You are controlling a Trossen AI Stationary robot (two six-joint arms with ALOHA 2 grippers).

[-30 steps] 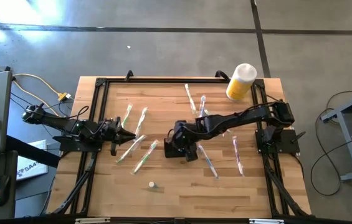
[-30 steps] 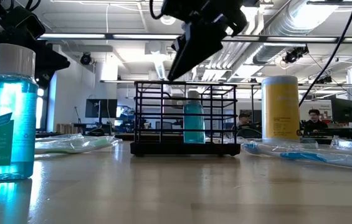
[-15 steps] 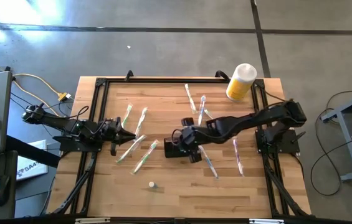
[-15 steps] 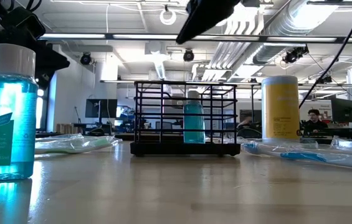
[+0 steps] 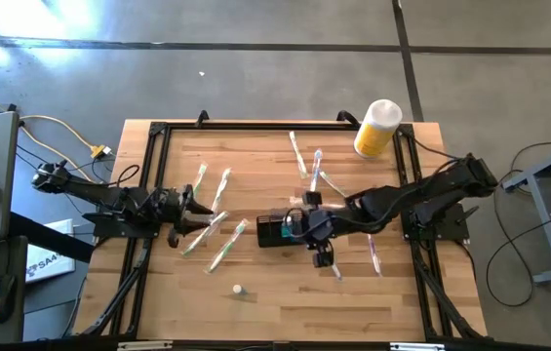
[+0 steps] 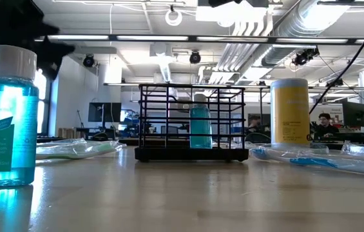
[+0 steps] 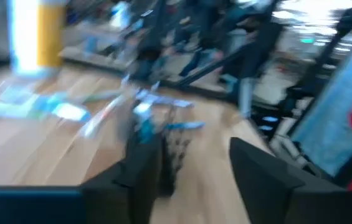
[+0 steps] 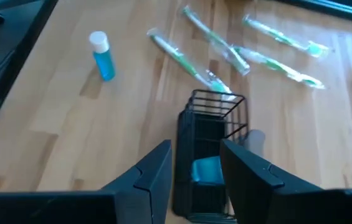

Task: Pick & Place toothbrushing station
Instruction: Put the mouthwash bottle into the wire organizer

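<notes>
tabletop (image 5: pixel 392 292): wooden | toothbrushing station (image 5: pixel 273 232): upright near the middle, small blue bottle (image 6: pixel 200 127) inside | right hand (image 5: pixel 322 234): raised just beside and above station, fingers parted, empty | left hand (image 5: pixel 197 213): well apart, fingers spread, over wrapped toothbrushes (image 5: pixel 218 234)

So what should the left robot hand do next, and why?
Probably reach forward and close on a wrapped toothbrush. The left gripper stands open right beside it, the black caddy holds just one small blue bottle, and the right gripper hovers above the caddy.
</notes>
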